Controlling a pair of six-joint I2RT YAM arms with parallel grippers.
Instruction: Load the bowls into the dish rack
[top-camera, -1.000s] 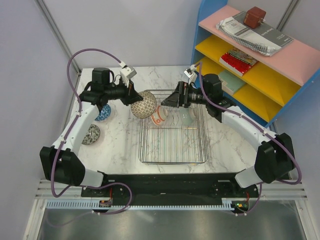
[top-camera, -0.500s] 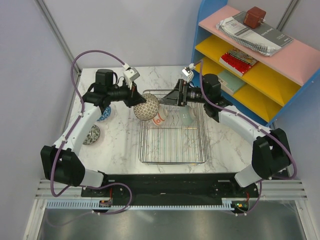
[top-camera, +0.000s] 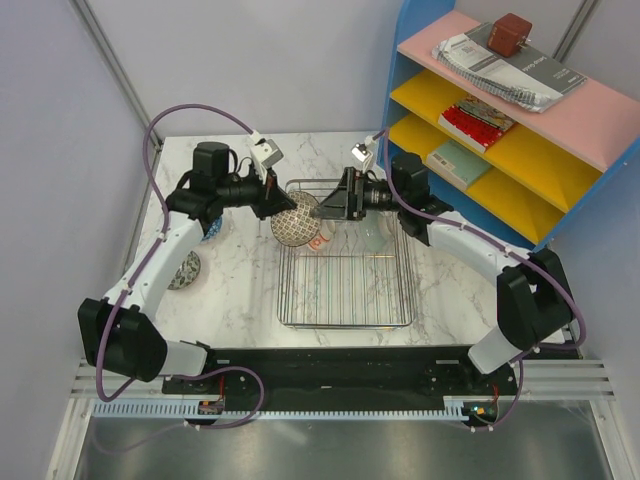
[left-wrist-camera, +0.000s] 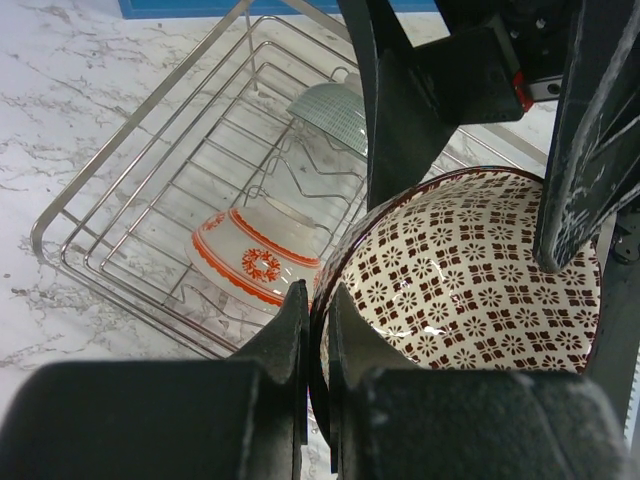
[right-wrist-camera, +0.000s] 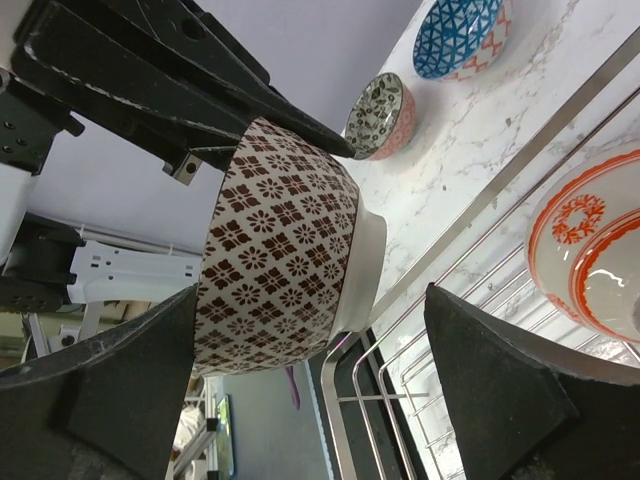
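Note:
My left gripper (top-camera: 283, 203) is shut on the rim of a brown-and-white patterned bowl (top-camera: 297, 221), held tilted over the back left corner of the dish rack (top-camera: 345, 318). In the left wrist view its fingers (left-wrist-camera: 290, 330) pinch the bowl's wall (left-wrist-camera: 470, 270). My right gripper (top-camera: 322, 210) is open, its fingers on either side of this bowl (right-wrist-camera: 285, 240), and one right finger (right-wrist-camera: 495, 390) stands apart from it. A red-orange patterned bowl (top-camera: 318, 241) and a pale teal bowl (top-camera: 378, 233) lean in the rack. A blue bowl (right-wrist-camera: 462, 35) and a speckled bowl (top-camera: 183, 270) sit on the table to the left.
A blue shelf unit (top-camera: 520, 120) with pink and yellow shelves, holding books, stands at the back right, close behind my right arm. The marble table (top-camera: 240, 290) extends left of the rack. Grey walls close off the left and back.
My left gripper still holds the patterned bowl over the rack's corner. My right gripper has moved left and now straddles the bowl.

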